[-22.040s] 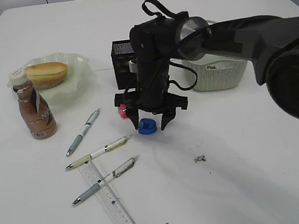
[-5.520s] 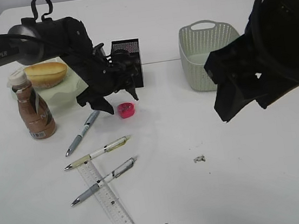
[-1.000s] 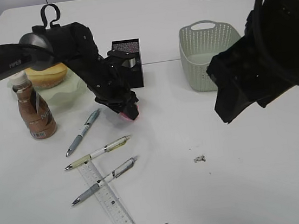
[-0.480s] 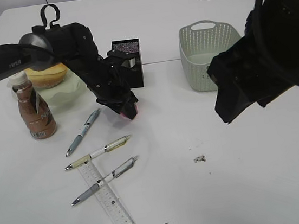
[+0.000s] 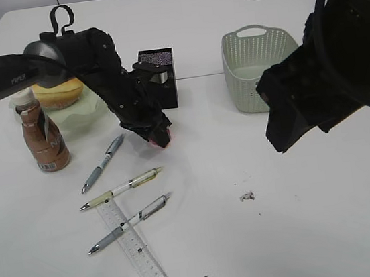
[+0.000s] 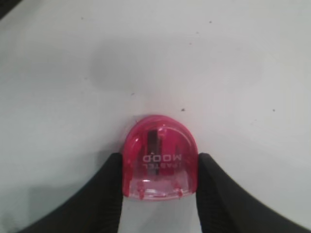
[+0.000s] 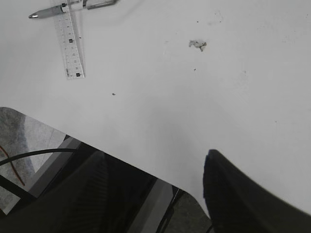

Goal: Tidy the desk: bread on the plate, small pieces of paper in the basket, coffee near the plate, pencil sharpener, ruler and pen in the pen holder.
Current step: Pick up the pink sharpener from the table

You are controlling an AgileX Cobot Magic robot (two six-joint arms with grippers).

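While the left gripper (image 5: 159, 132) pinches the pink sharpener (image 6: 160, 156) in its jaws, just in front of the pen holder (image 5: 156, 78), three pens (image 5: 102, 163) and a ruler (image 5: 132, 243) lie nearer. Right jaws: empty.

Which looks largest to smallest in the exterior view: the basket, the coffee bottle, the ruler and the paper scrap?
1. Basket.
2. Coffee bottle and ruler: similar in extent, and the ruler lies nearer the camera, so I leave them unranked.
3. Paper scrap, by far the smallest.
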